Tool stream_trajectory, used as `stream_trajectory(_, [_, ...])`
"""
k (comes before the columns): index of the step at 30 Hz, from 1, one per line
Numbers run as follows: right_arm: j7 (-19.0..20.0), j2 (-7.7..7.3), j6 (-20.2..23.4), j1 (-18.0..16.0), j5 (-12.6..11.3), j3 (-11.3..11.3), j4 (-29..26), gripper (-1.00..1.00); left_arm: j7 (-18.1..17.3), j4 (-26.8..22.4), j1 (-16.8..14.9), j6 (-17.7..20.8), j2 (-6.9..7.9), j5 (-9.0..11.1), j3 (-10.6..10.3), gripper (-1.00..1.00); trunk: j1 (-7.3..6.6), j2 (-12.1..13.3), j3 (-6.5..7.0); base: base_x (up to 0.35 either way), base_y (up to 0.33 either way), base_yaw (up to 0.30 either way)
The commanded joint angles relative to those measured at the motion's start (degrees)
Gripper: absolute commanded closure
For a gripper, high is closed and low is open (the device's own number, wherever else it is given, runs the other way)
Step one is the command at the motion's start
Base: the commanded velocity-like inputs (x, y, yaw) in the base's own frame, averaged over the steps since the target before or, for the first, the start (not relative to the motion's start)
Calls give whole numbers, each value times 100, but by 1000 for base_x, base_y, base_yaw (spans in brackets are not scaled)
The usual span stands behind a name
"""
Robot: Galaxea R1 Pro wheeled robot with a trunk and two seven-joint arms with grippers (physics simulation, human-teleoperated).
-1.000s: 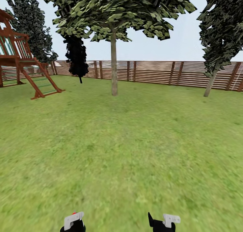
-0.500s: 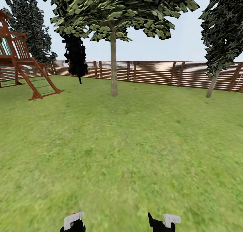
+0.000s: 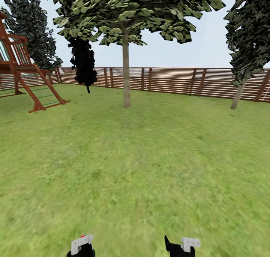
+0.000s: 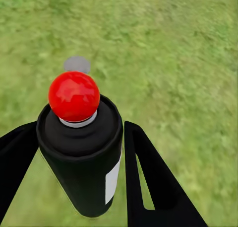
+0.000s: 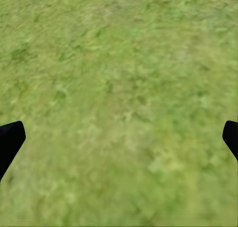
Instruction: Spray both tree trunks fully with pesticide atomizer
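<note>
In the left wrist view my left gripper [image 4: 82,172] is shut on the pesticide atomizer [image 4: 79,137], a black spray can with a round red cap, held over grass. In the head view the left gripper [image 3: 80,245] sits at the bottom edge with the red cap [image 3: 82,236] peeking above it. My right gripper [image 3: 180,245] is beside it; in its wrist view the right gripper [image 5: 119,137] is open over bare lawn. Far ahead a tree [image 3: 127,9] with a mottled green crown rises on a straight grey-brown tree trunk [image 3: 126,77]. No white specks are visible on the bark from here.
Grass lawn [image 3: 135,167] stretches between me and the brown slat fence [image 3: 172,81]. A red-brown wooden play frame [image 3: 26,77] stands at the left. A near-black conifer [image 3: 84,62] is by the fence, and a darker tree with a leaning trunk [image 3: 239,94] is at the right.
The whole head view has shifted: the play frame slid left and the right tree slid right, so the camera has moved slightly forward. Both grippers keep their pose.
</note>
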Motion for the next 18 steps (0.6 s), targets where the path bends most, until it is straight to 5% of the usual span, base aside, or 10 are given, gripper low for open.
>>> stream_trajectory(1, [12,-6,-27,-5,-61,34,5,-100,58,-7,-9,-30,8,20,-49,100,7,-12,-13,339,0,0])
stream_trajectory(18, [12,2,-27,-6,-61,37,5,-100,57,-15,-10,-30,8,20,-49,100,7,-12,-13,339,57,0])
